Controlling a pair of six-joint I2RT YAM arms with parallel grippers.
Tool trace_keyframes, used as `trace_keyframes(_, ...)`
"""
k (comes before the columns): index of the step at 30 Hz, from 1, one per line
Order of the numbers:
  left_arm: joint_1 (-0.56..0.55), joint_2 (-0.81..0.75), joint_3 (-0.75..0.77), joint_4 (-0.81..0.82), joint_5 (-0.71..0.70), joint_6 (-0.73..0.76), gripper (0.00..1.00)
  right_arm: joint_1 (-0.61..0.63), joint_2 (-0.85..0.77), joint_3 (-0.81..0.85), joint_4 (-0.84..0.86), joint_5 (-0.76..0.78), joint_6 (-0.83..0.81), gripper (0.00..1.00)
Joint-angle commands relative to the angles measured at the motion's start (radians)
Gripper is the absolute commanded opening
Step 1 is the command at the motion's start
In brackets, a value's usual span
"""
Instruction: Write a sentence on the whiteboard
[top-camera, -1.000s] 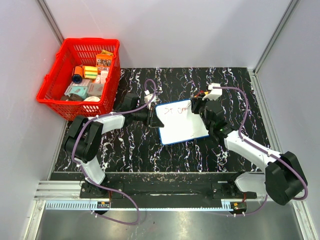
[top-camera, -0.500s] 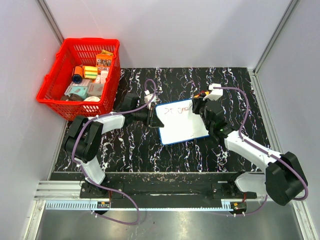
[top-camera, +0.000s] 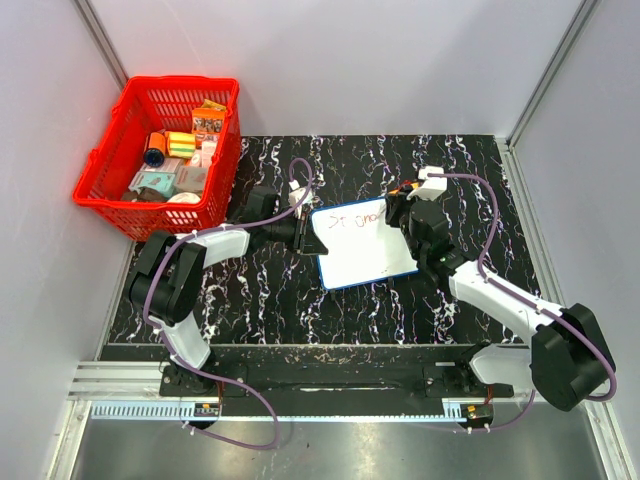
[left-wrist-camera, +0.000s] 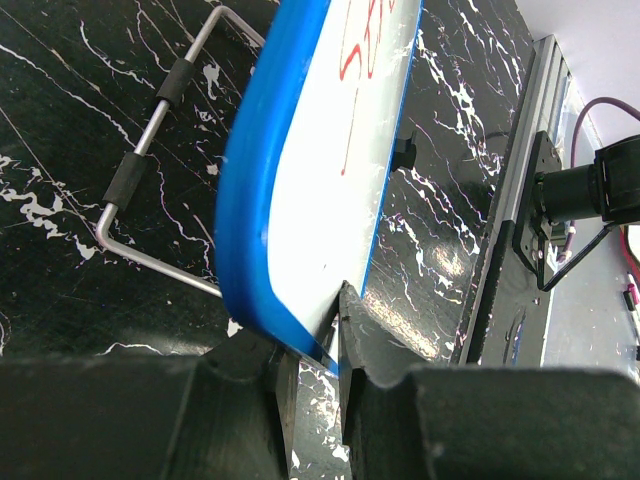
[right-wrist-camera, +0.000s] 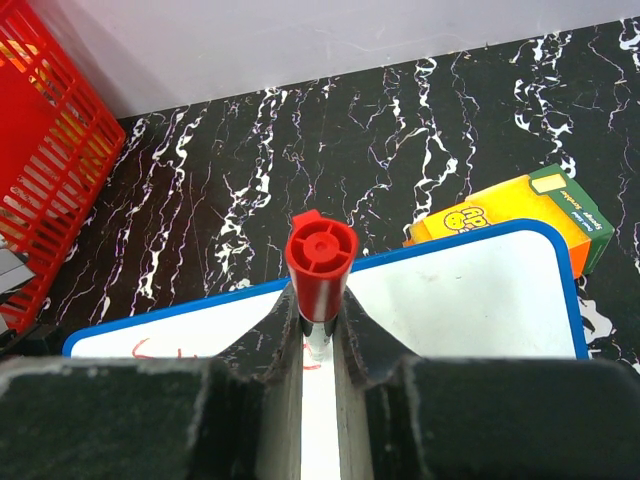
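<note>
Now left end effector (left-wrist-camera: 312, 368) pinches the whiteboard (left-wrist-camera: 335, 190) edge; right end effector (right-wrist-camera: 318, 335) clamps a marker (right-wrist-camera: 320, 252) above.

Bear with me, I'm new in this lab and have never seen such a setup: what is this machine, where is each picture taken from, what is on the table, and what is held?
These are two robot arms bolted at the near edge of a black marbled table. The overhead picture looks down from above and behind them; the other two come from a camera on each wrist, showing that arm's own tool. On the table is a blue-framed whiteboard with red writing near its far edge; an orange box lies just beyond it. A red basket of small packets stands at the far left. The left tool pinches the whiteboard's edge. The right tool grips a red marker above the whiteboard.
</note>
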Motion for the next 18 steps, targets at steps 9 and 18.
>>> trace_keyframes(9, -0.015, 0.021, -0.007, -0.049, -0.145, 0.127, 0.00, -0.009, -0.004, 0.042, 0.028, 0.034, 0.001, 0.00)
trace_keyframes(18, -0.017, 0.023, -0.006, -0.049, -0.145, 0.126, 0.00, -0.009, -0.013, 0.021, -0.006, -0.001, 0.009, 0.00)
